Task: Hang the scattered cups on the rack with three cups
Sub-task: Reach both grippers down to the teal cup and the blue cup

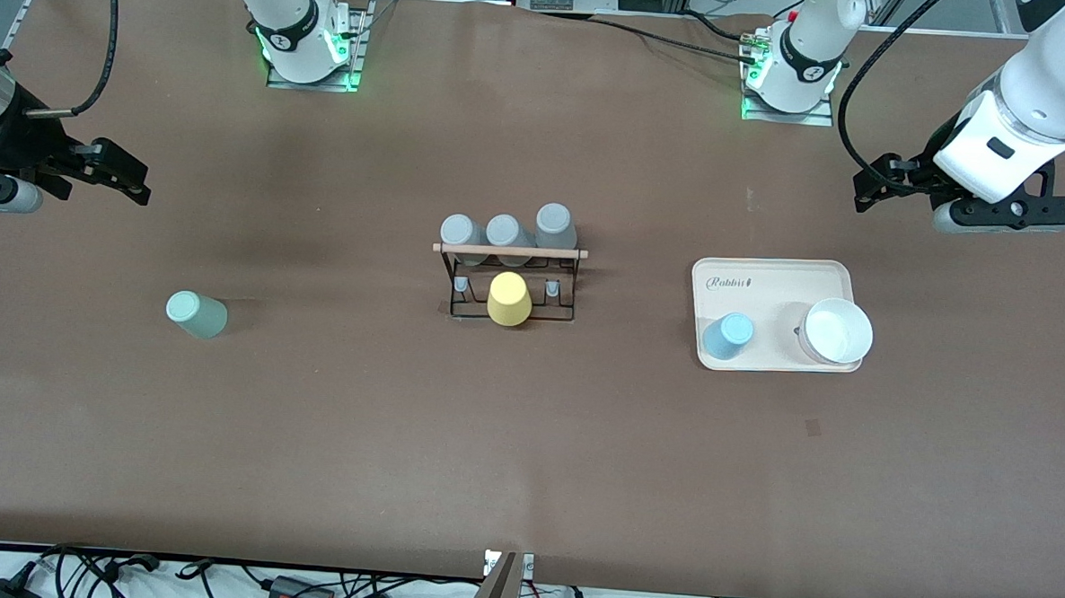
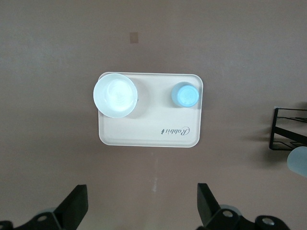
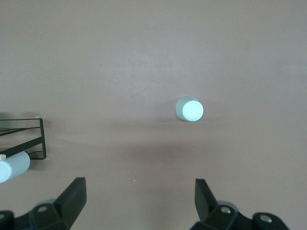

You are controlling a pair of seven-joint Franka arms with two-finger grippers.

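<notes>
both wrist views show wide-spread fingers: left gripper over bare table near the tray bearing the blue cup; right gripper near the mint cup, each toward its own arm's end from the rack.

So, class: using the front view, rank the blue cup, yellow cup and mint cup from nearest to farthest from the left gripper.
1. Blue cup, on the cream tray, toward the end where the left gripper hovers.
2. Yellow cup, on the rack at mid-table.
3. Mint cup, toward the right arm's end.
</notes>
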